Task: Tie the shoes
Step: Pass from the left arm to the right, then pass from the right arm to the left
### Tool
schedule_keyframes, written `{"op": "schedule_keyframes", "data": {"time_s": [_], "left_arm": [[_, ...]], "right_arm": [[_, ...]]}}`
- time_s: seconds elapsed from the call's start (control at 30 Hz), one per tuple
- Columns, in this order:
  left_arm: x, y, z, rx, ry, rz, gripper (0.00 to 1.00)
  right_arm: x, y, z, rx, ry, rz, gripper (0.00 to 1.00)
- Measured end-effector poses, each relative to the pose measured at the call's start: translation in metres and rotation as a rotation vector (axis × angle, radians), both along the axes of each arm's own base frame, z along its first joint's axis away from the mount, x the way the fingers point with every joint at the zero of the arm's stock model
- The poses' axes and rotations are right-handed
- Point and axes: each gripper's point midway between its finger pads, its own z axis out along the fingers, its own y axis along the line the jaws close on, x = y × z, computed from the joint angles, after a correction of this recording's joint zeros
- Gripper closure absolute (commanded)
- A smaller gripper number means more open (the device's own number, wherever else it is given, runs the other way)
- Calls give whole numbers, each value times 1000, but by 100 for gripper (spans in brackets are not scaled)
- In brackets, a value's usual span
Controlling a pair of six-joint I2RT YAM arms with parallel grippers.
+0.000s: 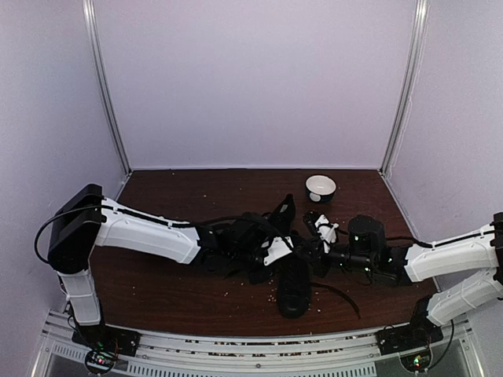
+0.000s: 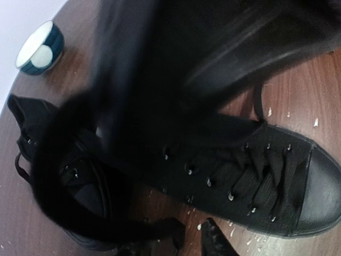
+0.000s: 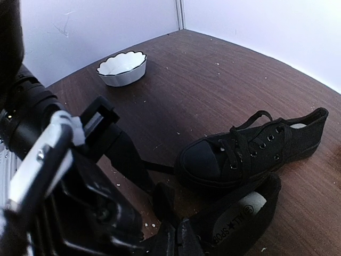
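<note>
At the middle of the tabletop (image 1: 173, 196) in the top view, my two claws meet over the shoes (image 1: 292, 284); one shoe lies with its toe toward the lower edge of the frame, and the other is mostly hidden under my left claw (image 1: 275, 250). In the right wrist view the pair lie touching at the lower right; the upper shoe (image 3: 250, 149) is laced, with no bow that I can see. A thin lace (image 3: 160, 168) leads from its toe toward my left claw. My right claw is pressed together, though I cannot tell whether it pinches a lace. My left claw is slightly apart, though a dark blur fills its own view. A white bowl (image 1: 321, 188) stands beyond the shoes, higher in the frame. I judge that I am at the start of the knot, gathering lace ends; next, each claw needs one end, drawn clear of the shoe so the two can cross.
</note>
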Motion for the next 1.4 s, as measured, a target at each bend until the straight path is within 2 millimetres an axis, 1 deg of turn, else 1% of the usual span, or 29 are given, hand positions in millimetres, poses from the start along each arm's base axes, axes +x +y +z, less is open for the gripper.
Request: {"op": "schedule_keyframes", "data": {"time_s": [0.07, 0.2, 0.3, 0.33, 0.43, 0.6, 0.7, 0.77, 0.87, 0.97, 1.03, 1.17, 1.23, 1.3, 1.33, 1.4], "left_arm": [[-3, -5, 6, -30, -23, -2, 48], [-9, -4, 20, -84, -60, 36, 45], [-10, -5, 39, -157, -87, 95, 42], [-9, -6, 46, -186, -94, 118, 40], [-6, -7, 66, -294, -94, 190, 39], [9, -14, 89, -497, -95, 315, 38], [15, -16, 85, -567, -107, 369, 36], [18, -14, 75, -584, -123, 402, 33], [19, -14, 58, -597, -162, 431, 32], [14, -19, 43, -584, -205, 430, 32], [10, -20, 41, -583, -222, 429, 32], [6, -22, 52, -633, -233, 429, 36], [6, -23, 53, -640, -230, 422, 40], [4, -25, 53, -642, -225, 412, 47], [4, -26, 53, -642, -223, 411, 49], [6, -24, 51, -648, -214, 427, 48]], "right_arm": [[0, -1, -1, 5, 19, -8, 100], [0, -2, -3, 20, 56, -23, 100], [0, -2, -3, 36, 80, -35, 100], [0, -2, -3, 40, 87, -39, 100], [1, -3, -3, 56, 109, -52, 100], [1, -5, -1, 74, 138, -75, 100], [1, -7, 1, 83, 146, -83, 100], [0, -7, 0, 77, 152, -86, 100], [1, -9, -4, 65, 165, -96, 100], [2, -11, -5, 64, 176, -103, 100], [2, -10, -5, 67, 180, -105, 100], [1, -10, -5, 73, 188, -106, 100], [2, -10, -4, 80, 190, -106, 100], [2, -9, -4, 84, 195, -107, 100], [2, -9, -4, 86, 197, -108, 100], [2, -9, -3, 89, 199, -108, 100]]}}
